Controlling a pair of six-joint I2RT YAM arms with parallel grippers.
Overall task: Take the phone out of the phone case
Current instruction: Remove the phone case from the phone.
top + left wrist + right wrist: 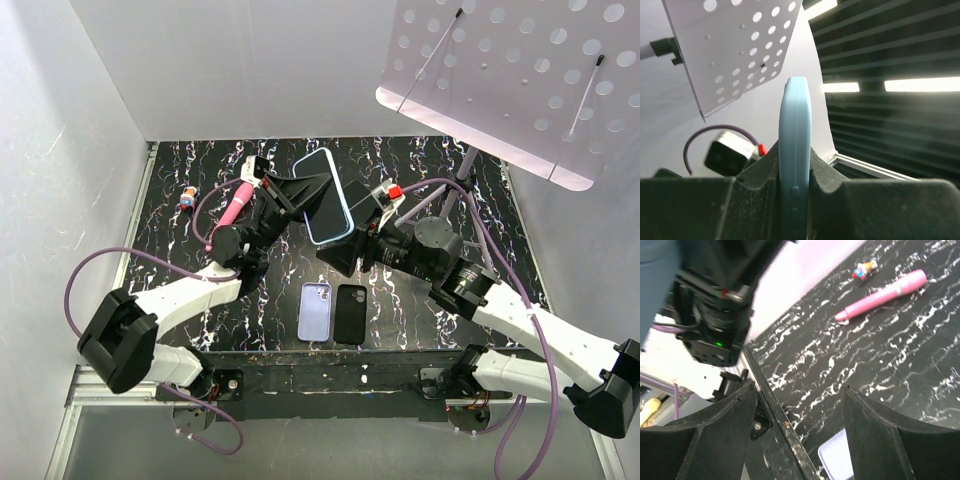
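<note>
Left gripper (305,195) is clenched on the phone case (315,158), a light-blue shell with the phone (325,200) seated in it, dark face toward the overhead camera. It holds the pair raised above the middle of the black marbled table (270,300). From the left wrist the case (795,150) stands edge-on between the two black fingers (760,175), side buttons showing. No brand or lettering on it can be read.

The left arm reaches from its near-left base toward the far centre. The phone's long axis runs far to near, its far end leaning slightly left.

Right gripper (345,250) sits close by the case's near end, released, jaws spread with nothing between them. Whether it touches the case I cannot tell. The right arm comes in from the near right.

Through that gap (797,390) show the table, a pink pen-like stick (880,296) and a small figure (862,269) far left.

Near centre lie a lavender slab (316,310) and a black slab (350,313), phone-shaped, side by side.
</note>
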